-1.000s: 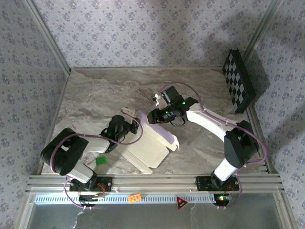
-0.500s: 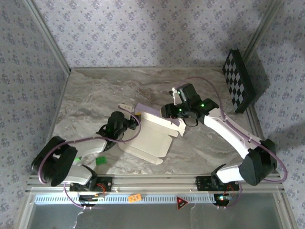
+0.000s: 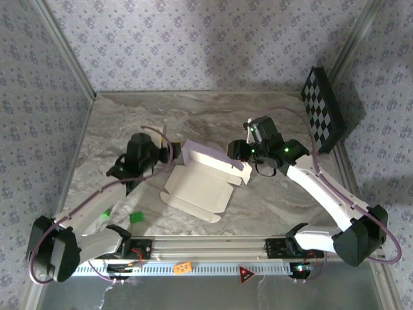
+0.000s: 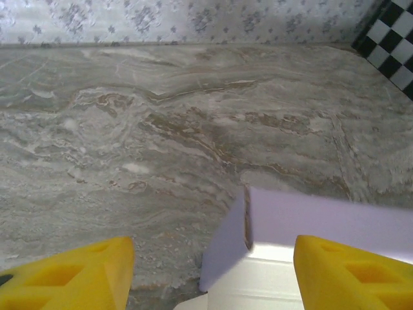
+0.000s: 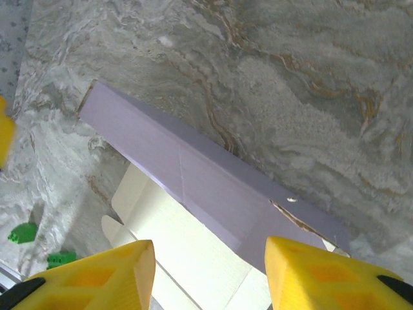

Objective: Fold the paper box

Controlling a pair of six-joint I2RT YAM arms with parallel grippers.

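Lavender-and-cream paper box (image 3: 197,184) lies partly folded: far wall (image 3: 213,158) raised, near flaps (image 3: 193,208) flat and unfolded. Both left gripper (image 4: 213,265) and right gripper (image 5: 208,258) spread, grasping nothing.

Overhead from behind, wrist views near paper box (image 3: 197,187)

Paper box (image 3: 197,187): thin card, partly folded, is lying cream-white face up at centre of tabletop (image 3: 129,123); far flap is standing raised, showing lavender outside; near flaps are lying flat.

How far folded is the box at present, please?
Partly folded: the box has its far lavender wall standing, while its cream near side lies flat on the table.
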